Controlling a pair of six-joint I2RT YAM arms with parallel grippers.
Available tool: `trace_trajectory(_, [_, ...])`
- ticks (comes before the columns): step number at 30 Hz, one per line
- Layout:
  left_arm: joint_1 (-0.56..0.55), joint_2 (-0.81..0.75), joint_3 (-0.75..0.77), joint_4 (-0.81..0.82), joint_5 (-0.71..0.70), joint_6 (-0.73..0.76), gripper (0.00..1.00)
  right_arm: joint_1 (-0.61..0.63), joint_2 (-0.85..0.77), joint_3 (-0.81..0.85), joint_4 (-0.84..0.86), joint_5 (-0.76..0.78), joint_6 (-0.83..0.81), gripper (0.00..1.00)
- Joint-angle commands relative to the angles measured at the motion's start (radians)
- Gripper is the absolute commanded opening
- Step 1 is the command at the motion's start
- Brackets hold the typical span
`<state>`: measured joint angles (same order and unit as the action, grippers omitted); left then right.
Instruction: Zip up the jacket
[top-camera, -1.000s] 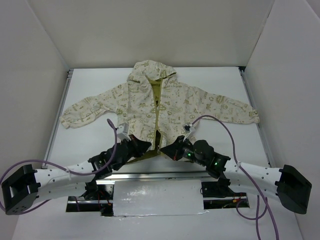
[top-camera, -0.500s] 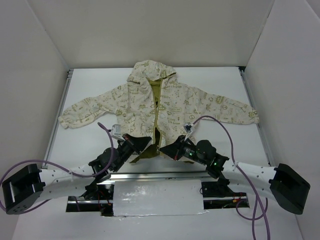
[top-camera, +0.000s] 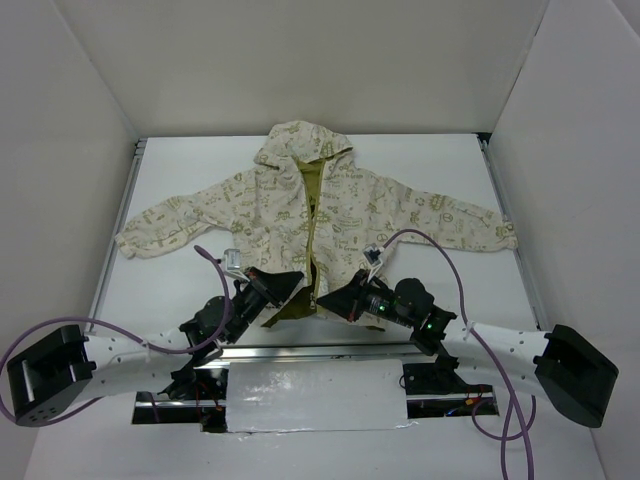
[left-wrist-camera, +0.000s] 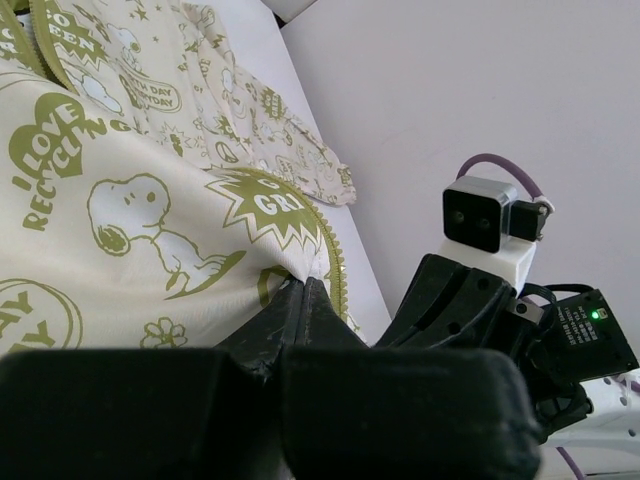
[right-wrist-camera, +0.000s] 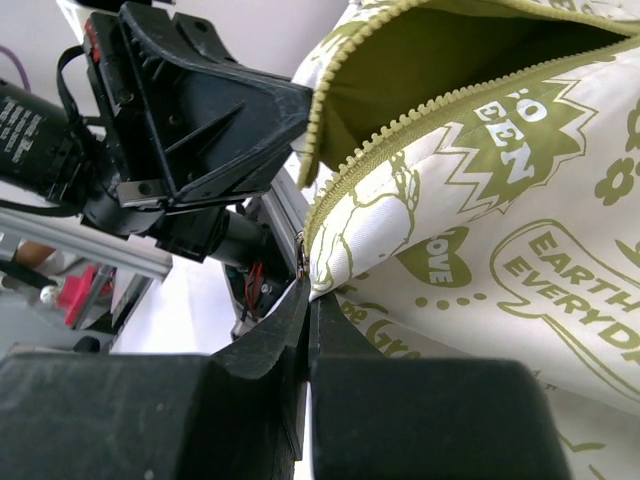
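Observation:
The jacket (top-camera: 345, 200) lies flat on the white table (top-camera: 440, 160), hood far, hem toward the arms, its front open. My left gripper (top-camera: 296, 284) is shut on the hem corner of the jacket's left front panel (left-wrist-camera: 130, 200), right beside the olive zipper teeth (left-wrist-camera: 336, 262). My right gripper (top-camera: 328, 300) is shut on the bottom corner of the right panel (right-wrist-camera: 500, 180), just under the metal zipper slider (right-wrist-camera: 303, 250). The olive lining (right-wrist-camera: 450, 50) shows between the two lifted front edges. The two grippers sit close together at the hem.
White walls enclose the table on three sides. An aluminium rail (top-camera: 310, 350) runs along the near edge under the hem. Purple cables (top-camera: 450, 260) loop above both arms. Each sleeve (top-camera: 160, 215) spreads out toward a side wall.
The left gripper has shifted slightly forward and up with its hem corner. The jacket has hardly moved. Both grips hold unchanged.

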<state>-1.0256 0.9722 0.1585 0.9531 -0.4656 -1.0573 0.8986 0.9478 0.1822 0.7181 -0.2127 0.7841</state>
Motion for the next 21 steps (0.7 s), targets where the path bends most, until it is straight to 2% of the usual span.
trace_trajectory(1, [-0.004, 0.010, 0.001, 0.090, 0.016, 0.023, 0.00, -0.003, 0.003, 0.010, 0.101, -0.040, -0.035, 0.00])
trace_trajectory(21, [-0.004, 0.022, -0.011, 0.092, 0.039, 0.006, 0.00, -0.030, -0.020, 0.042, 0.060, 0.007, -0.060, 0.00])
